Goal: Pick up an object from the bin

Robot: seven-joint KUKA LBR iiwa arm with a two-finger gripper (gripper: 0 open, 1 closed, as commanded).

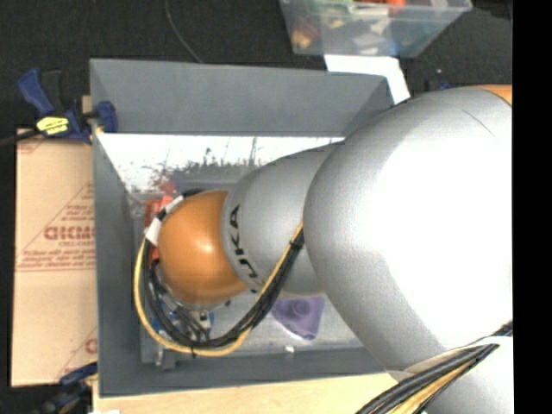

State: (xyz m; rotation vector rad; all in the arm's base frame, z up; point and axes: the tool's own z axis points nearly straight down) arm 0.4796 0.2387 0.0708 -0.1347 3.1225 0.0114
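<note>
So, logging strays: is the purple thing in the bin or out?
In: the purple thing lies on the bin floor, inside its walls.

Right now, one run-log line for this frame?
phase: arm down in bin | orange wrist cover over view-left floor | purple thing lying loose by near wall | grasp: cannot tell

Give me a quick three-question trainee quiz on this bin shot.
1. True or false: the arm reaches into the bin from the picture's left.
2. Multiple choice: what colour is the small thing lying near the bin's lower edge, just under the arm? A purple, B green, C yellow.
3. Fill in: the domed cover on the wrist is ____.
Key: 1 false; 2 A; 3 orange.
</note>
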